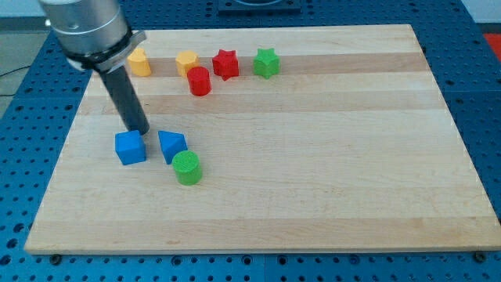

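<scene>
My tip (139, 129) rests on the board at the top right corner of the blue cube (130, 147), touching it or nearly so. Just right of the cube lies the blue triangular block (171, 145), and the green cylinder (187, 168) sits below and right of that. Towards the view's top stand a yellow block (138, 61), a second yellow block (186, 62), a red cylinder (199, 81), a red star (226, 63) and a green star (266, 62). The rod rises up and left from the tip and partly hides the left yellow block.
The wooden board (329, 157) lies on a blue perforated table (485, 94). The blocks are gathered in the board's left half.
</scene>
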You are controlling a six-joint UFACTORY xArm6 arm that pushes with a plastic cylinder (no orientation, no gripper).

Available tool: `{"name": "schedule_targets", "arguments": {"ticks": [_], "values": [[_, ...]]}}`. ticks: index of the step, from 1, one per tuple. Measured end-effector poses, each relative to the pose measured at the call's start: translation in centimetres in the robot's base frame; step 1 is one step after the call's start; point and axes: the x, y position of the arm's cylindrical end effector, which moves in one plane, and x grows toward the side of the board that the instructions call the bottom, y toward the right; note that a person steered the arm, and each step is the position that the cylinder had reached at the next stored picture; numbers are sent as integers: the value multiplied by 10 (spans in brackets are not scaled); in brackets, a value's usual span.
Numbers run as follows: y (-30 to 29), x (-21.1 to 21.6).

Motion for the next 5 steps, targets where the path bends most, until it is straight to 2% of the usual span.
{"name": "schedule_targets", "arguments": {"ticks": [1,3,4,5], "values": [[41,-47],[217,-53],[314,-26],[343,17]]}}
